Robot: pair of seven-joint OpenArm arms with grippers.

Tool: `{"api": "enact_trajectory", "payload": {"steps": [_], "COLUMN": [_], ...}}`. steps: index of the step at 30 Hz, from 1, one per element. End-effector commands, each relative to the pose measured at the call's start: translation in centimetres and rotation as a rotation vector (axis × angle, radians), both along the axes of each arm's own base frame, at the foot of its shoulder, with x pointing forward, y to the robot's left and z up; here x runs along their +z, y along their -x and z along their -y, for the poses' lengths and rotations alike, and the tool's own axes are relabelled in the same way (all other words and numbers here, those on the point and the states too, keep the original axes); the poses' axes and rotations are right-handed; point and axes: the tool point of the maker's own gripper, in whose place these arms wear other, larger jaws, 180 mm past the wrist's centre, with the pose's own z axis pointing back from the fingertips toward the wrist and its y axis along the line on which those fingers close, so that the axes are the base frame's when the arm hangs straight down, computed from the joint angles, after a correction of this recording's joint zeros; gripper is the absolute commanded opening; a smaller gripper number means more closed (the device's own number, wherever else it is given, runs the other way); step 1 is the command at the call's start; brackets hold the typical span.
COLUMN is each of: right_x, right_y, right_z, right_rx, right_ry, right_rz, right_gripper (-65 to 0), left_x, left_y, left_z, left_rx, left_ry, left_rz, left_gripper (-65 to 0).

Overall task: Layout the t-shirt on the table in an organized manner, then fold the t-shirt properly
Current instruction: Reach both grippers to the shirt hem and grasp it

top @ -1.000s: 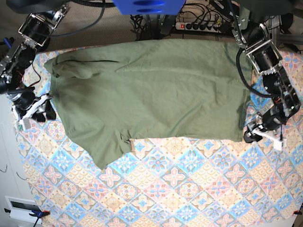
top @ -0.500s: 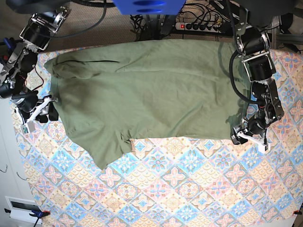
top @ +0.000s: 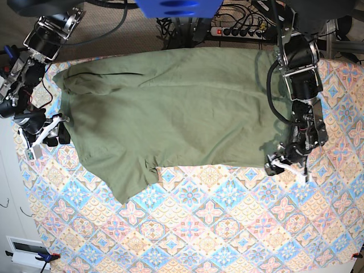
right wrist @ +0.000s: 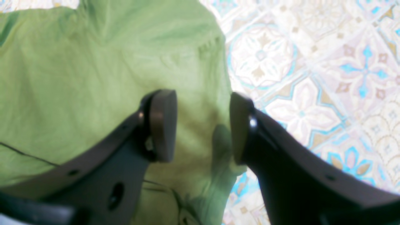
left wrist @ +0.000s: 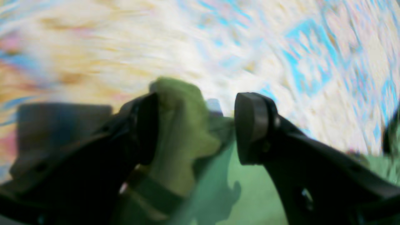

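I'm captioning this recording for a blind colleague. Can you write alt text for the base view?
A wrinkly olive-green short-sleeved t-shirt lies spread across the far half of a table covered in pink, blue and beige diamond-tile cloth. The left tool sits at the shirt's near corner on the view's right; the right tool is at its opposite edge.

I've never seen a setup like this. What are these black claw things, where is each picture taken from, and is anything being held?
This is a two-armed robot. The base view looks down on a table with a patterned tile cloth, where an olive-green t-shirt lies spread out. The other two pictures come from cameras on the wrists, looking along each claw. The left gripper has a bunched bit of the shirt's edge between its parted fingers; the blur hides whether it truly grips it. The right gripper is open over the shirt's edge, holding nothing.
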Motion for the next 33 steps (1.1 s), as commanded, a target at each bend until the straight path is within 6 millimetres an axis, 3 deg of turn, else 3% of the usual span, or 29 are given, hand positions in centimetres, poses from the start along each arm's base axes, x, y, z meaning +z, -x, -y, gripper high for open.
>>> {"api": "enact_trajectory", "payload": {"steps": [1,4,8,9,12,18,20,26,33], "right_x": [1.8,1.8,1.6,1.4,1.2,0.8,0.9,-1.3,-2.4], "right_y": [-0.8,-0.8,-1.0,-1.0,-2.6,-6.9,-8.3,-11.6,-14.3], "right_z": [0.6,0.6,1.0,1.3,0.8,-2.1,-3.1,-4.9,-8.1], "right_rx": [0.0,-0.001,-0.01,-0.018,0.01,0.131,0.159,0.196,0.278], "right_ry": [0.013,0.014,0.042,0.064,0.133,0.265,0.256,0.158,0.112], "right_rz": [0.058,0.058,0.059,0.052,0.046,0.059,0.074,0.04,0.047], "right_gripper": [-38.2,-38.2,-38.5,-38.5,-38.5,-38.3,-38.2,-38.2,-38.2], "left_x": [0.0,1.7,3.1,3.1,3.7,5.8,6.2,6.8,6.5], "left_y": [0.1,-0.4,-0.6,-0.6,-0.4,1.1,1.7,2.5,3.0], "left_z": [1.0,2.2,2.0,1.9,0.9,-1.1,-1.6,-3.3,-3.0], "left_rx": [-0.053,-0.126,-0.138,-0.137,-0.133,-0.096,-0.093,-0.045,-0.04], "left_ry": [-0.01,-0.045,-0.069,-0.071,-0.099,-0.146,-0.159,-0.144,-0.098], "left_rz": [-0.039,0.021,0.064,0.065,0.078,0.147,0.147,0.137,0.141], "left_gripper": [-28.9,-38.4,-61.9,-65.0,-65.0,-65.0,-65.0,-65.0,-65.0]}}
